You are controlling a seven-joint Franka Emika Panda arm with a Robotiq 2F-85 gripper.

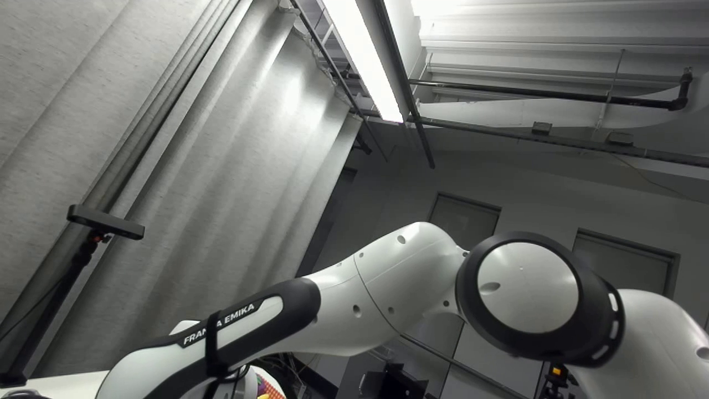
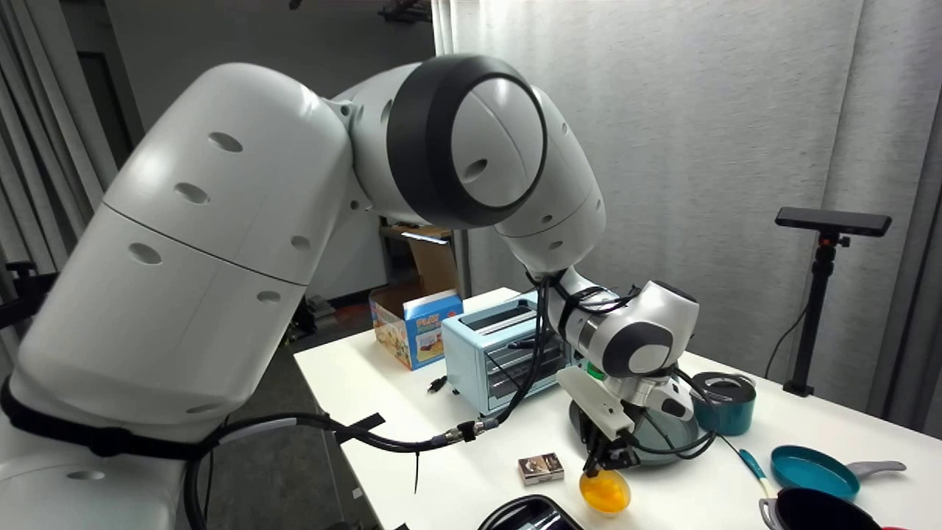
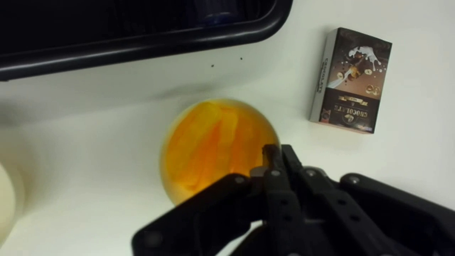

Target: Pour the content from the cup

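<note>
Over on the left, in an exterior view, it's the big white robot arm (image 2: pixel 471 140), arching up and then down over a white table (image 2: pixel 449 471). Past it, a toy box (image 2: pixel 434 335) shows PLAY on its blue side. Next comes a black plug (image 2: pixel 438 384), lying just beside the pale blue toaster (image 2: pixel 478 353). Closer in, there's a shiny black tray (image 3: pixel 149 46), partly in sight, and near it the chocolate box (image 2: pixel 541 468), lying flat.

And here's the busy spot! The cup (image 3: pixel 176 192) is just right of the chocolate box and in front of a grey bowl (image 2: pixel 686 430), with orange and yellow pieces (image 3: pixel 217 142) lying inside. The gripper (image 3: pixel 282 151) is right at its rim, jaws drawn in narrow, with the cup's edge pinched between them. Is the cup's base touching the table? I can't tell from here.

Further right, the bowl sits half hidden behind the arm; then it's a teal pot (image 2: pixel 736 419), a utensil (image 2: pixel 752 464) with a teal-and-cream handle, and a black stand (image 2: pixel 811 324) in front of the grey curtain (image 2: pixel 662 147). Far right, a teal frying pan (image 2: pixel 813 471) points its grey handle outward, and just beside it a black pot (image 2: pixel 817 508) is only partly in sight.
</note>
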